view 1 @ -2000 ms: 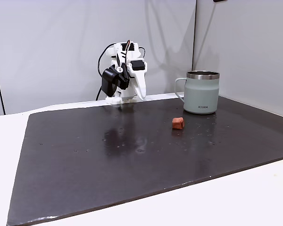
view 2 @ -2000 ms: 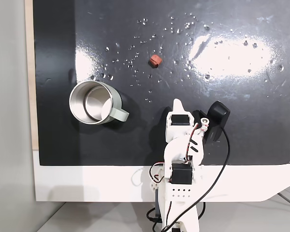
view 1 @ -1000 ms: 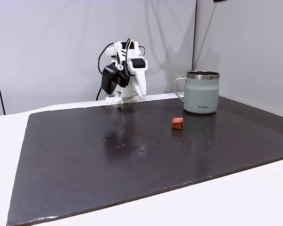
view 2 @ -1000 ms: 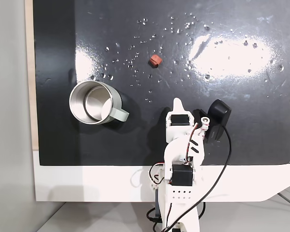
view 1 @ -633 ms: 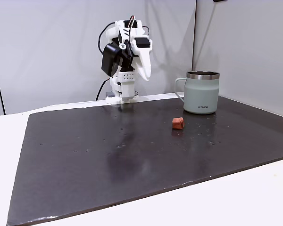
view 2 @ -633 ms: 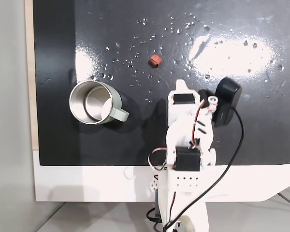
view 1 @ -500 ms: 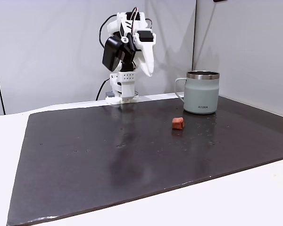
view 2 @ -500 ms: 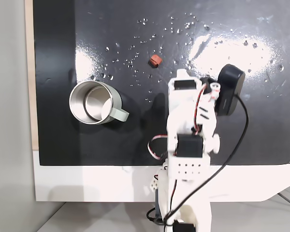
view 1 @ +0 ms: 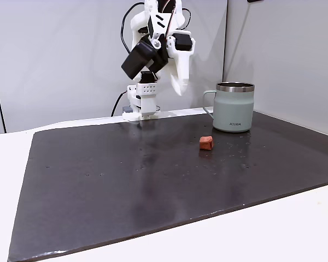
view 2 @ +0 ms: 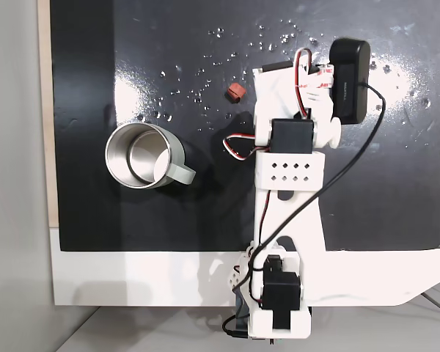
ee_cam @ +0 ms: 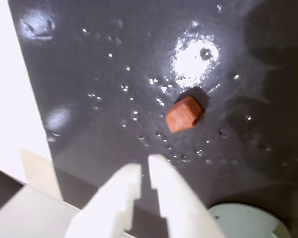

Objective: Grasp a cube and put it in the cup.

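A glossy dark slab point(view 1: 153, 174) covers most of a white tabletop point(view 1: 273, 229) set against plain grey wall panels. From its base at the slab's far edge in a fixed view, the white, black-motored robot arm point(view 1: 153, 38) stands tall, its upper link raised and the wrist bent so the white two-finger gripper point(view 1: 179, 87) hangs pointing down, well above the slab. In the wrist view the gripper's two white fingers point(ee_cam: 171, 193) lie nearly together with only a thin slit between them, holding nothing. The pale grey-green steel-rimmed mug with a side handle point(view 1: 233, 107) stands upright near the slab's far right in that fixed view. The tiny reddish-brown block point(view 1: 206, 143) rests on the slab just in front of the mug, apart from it, and beyond the fingertips in the wrist view point(ee_cam: 184, 114).
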Robot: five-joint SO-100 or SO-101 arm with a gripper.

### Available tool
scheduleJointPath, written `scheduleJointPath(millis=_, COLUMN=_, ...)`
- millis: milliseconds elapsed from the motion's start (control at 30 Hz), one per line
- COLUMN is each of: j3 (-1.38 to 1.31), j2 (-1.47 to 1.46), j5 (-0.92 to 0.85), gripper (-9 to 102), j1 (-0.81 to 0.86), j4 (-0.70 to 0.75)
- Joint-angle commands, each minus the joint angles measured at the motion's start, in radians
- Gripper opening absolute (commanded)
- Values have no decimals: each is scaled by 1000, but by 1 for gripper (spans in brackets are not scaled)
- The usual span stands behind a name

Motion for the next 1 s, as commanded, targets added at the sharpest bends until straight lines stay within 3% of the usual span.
scheduleJointPath(millis=0, j3=-117, j2=-23, j5=-48, gripper=0, j1=-43, j4=38)
scheduleJointPath(millis=233, j3=-353, j2=-224, j5=-91, gripper=0, j1=-120, j4=250)
scheduleJointPath(millis=467, j3=-422, j2=-282, j5=-92, gripper=0, j1=-138, j4=301)
scheduleJointPath(millis=633, j3=-569, j2=-387, j5=-121, gripper=0, j1=-152, j4=446)
scheduleJointPath(millis=967, j3=-621, j2=-413, j5=-121, gripper=5, j1=-152, j4=486)
